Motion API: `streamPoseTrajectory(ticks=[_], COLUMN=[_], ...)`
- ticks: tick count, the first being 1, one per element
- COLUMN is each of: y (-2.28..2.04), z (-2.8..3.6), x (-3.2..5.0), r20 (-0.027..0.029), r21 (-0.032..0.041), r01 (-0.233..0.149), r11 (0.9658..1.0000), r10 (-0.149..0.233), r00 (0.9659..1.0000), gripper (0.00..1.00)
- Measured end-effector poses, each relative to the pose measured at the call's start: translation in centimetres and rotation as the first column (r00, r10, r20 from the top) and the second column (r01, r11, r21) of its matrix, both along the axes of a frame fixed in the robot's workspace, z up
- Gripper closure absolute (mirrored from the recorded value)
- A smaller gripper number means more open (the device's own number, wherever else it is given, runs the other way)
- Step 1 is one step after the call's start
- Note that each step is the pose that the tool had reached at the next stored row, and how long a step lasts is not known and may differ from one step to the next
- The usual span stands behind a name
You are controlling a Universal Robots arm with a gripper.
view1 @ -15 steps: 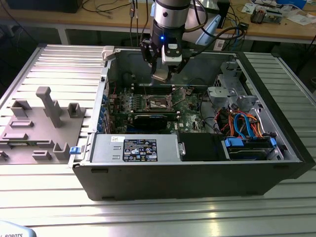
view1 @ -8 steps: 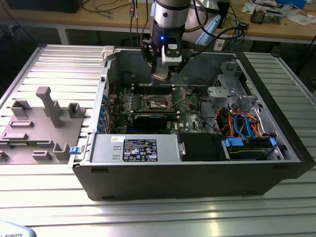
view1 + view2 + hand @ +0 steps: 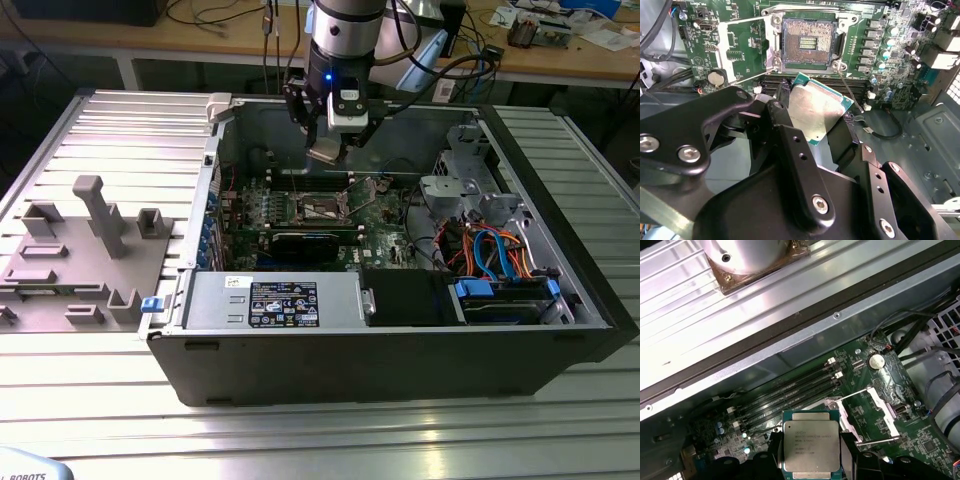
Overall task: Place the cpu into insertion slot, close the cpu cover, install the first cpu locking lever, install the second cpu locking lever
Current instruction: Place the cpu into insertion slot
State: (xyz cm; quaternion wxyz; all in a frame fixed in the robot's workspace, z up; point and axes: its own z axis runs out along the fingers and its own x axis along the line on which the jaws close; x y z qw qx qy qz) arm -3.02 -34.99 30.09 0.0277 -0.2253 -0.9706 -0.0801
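Exterior view: your arm hangs over an open computer case [image 3: 400, 345] lying on a ribbed metal worktop [image 3: 300, 440]. The end effector [image 3: 328, 150] hovers above the green board, clamped on the cpu [image 3: 324, 153]. The chip is held clear of the board, probably so it can be lined up first. The insertion slot [image 3: 320, 207] lies below it, bare. A grey fixture tray [image 3: 70, 270] rests outside the case on the exterior view's left. A power supply [image 3: 290, 300] and a drive bay with blue cables [image 3: 500, 275] fill the near side, well apart from the slot.

Second wrist view: black fingers [image 3: 783, 117] pinch the cpu by opposite edges, its silver top facing the camera and slightly tilted. Beyond it the slot's contact field is exposed. The cpu cover [image 3: 742, 47] is swung away to one side, so nothing shields the recess. A thin locking lever [image 3: 850, 90] stands released beside the slot, near the chip's corner. You may judge it the likeliest thing to snag.

First wrist view: the cpu appears square-on, gripped at its sides. The opened cover and the lever sit just beside it, and long memory slots [image 3: 790, 390] run nearby under the case wall.
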Motion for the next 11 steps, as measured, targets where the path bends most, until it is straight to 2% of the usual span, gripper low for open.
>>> streamPoseTrajectory(ticks=[5, 11], y=[0.00, 0.00], z=[0.00, 0.00], x=[0.00, 0.01], r20=[0.0000, 0.0000], r21=[0.0072, 0.0085], r01=[0.000, 0.008], r11=[1.0000, 0.9999], r10=[0.000, -0.008], r00=[1.0000, 1.0000], gripper=[0.46, 0.46])
